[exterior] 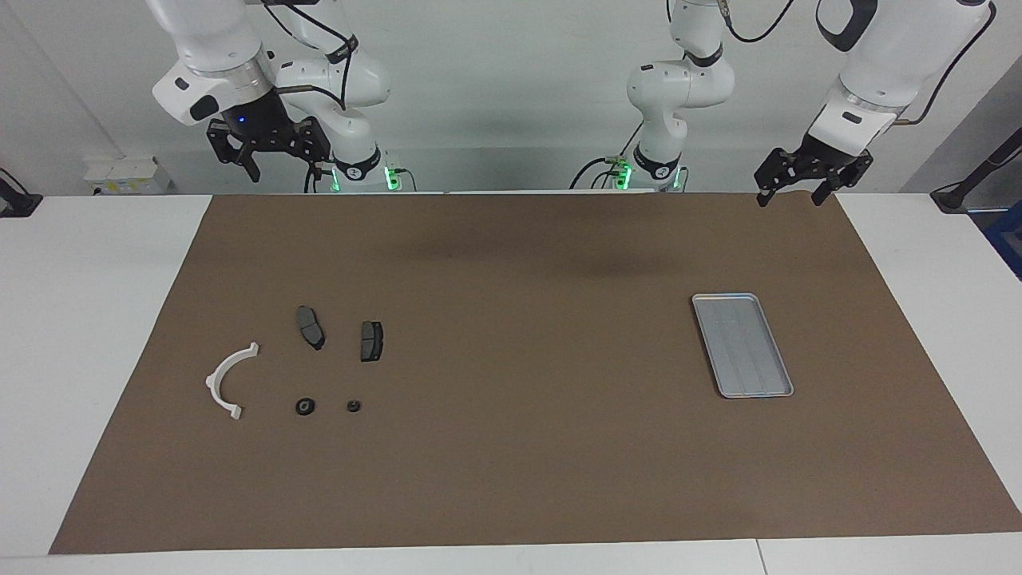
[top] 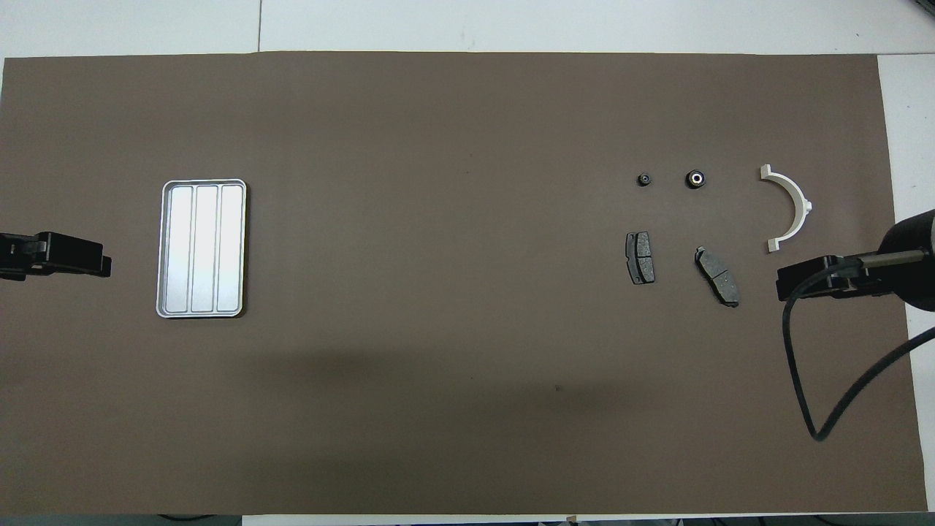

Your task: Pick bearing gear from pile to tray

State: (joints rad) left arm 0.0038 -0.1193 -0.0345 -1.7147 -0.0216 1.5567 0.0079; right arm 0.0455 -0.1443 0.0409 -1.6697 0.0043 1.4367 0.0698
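The pile lies toward the right arm's end of the brown mat: a white arc bracket (exterior: pixel 227 382) (top: pixel 789 208), two dark brake pads (exterior: pixel 310 327) (exterior: pixel 371 340), and two small black round pieces (exterior: pixel 305 407) (exterior: pixel 353 406). The bearing gear is one of these two; I cannot tell which. In the overhead view the larger piece (top: pixel 696 178) has a pale centre and the smaller one (top: pixel 643 179) is all dark. The silver tray (exterior: pixel 742 345) (top: pixel 201 248) lies empty toward the left arm's end. My right gripper (exterior: pixel 271 156) (top: pixel 785 285) hangs open, high over the right arm's end of the mat. My left gripper (exterior: pixel 790 196) (top: pixel 102 264) hangs open over the mat's left-arm end.
The brown mat (exterior: pixel 519 319) covers most of the white table (exterior: pixel 96 319). A black cable (top: pixel 803 365) loops down from the right arm over the mat. A wide stretch of bare mat separates the pile from the tray.
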